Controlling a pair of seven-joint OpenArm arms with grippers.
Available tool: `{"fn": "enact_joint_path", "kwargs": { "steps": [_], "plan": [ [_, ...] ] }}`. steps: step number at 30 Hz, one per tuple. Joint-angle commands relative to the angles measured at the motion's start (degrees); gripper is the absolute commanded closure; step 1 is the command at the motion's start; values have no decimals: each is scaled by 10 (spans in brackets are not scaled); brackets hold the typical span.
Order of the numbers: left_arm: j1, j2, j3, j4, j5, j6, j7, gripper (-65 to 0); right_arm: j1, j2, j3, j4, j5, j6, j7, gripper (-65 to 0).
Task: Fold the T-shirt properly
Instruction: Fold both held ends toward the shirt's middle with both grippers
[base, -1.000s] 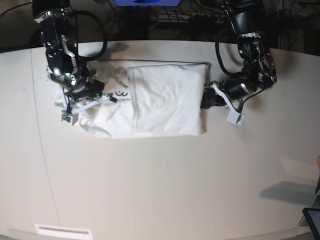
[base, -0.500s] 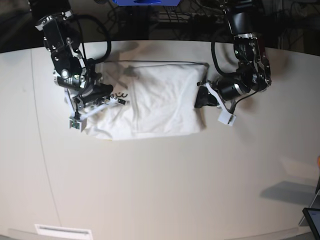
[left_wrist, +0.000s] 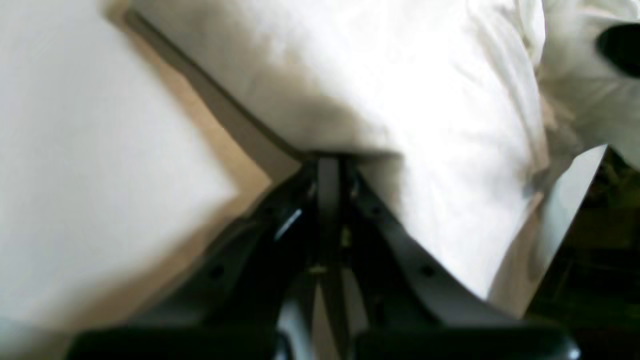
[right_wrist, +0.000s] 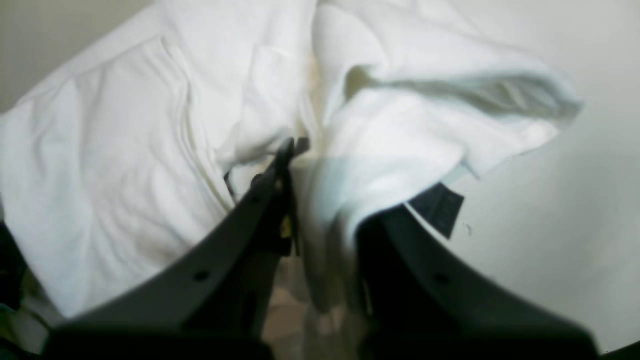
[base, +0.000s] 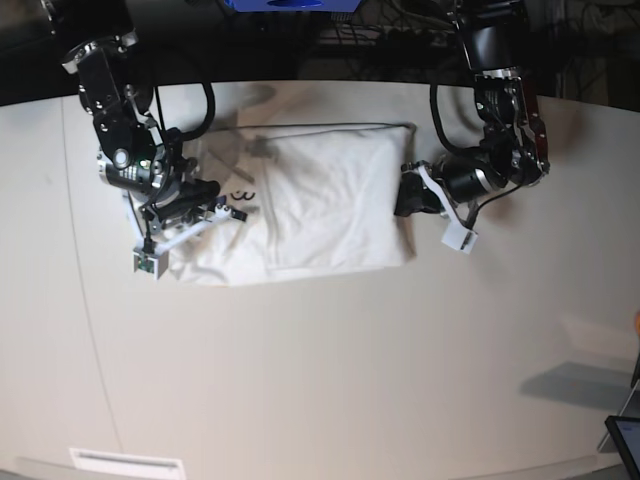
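T-shirt (base: 320, 200) lies partly folded, plain white side up, on the far middle of the bench (base: 330, 380). Left claw (base: 408, 196) pressed together, pinching its right edge. Right claw (base: 232, 212) nipped on bunched cloth at its left edge.

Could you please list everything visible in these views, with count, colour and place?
T-shirt: one, white, partly folded, lying at the far middle of the table between the two arms.
Neck tag: one, black, at the shirt's edge beside the right claw.
Table: one, off-white, filling most of the base view.
Screen corner: one, dark, at the table's near edge on the base view's right.
Right claw: one, black, shut on a bunched fold of the T-shirt.
Left claw: one, black, shut, tips at the T-shirt's edge; whether cloth is pinched cannot be told.
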Motion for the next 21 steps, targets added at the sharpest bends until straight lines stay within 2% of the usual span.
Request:
{"fn": "enact_joint_path", "kwargs": {
  "steps": [1, 10, 15, 21],
  "plan": [
    [4, -10, -2, -3, 63, 11, 44, 0, 10, 3, 1, 13, -1, 0, 6, 0],
    [3, -11, -2, -3, 63, 11, 44, 0, 27, 2, 1, 17, -1, 0, 13, 0],
    [2, -11, -2, -3, 63, 11, 43, 0, 45, 2, 0, 17, -1, 0, 53, 0],
    [-7, -10, -2, -3, 64, 11, 42, 0, 70, 3, 0, 17, -1, 0, 42, 0]
  ]
}}
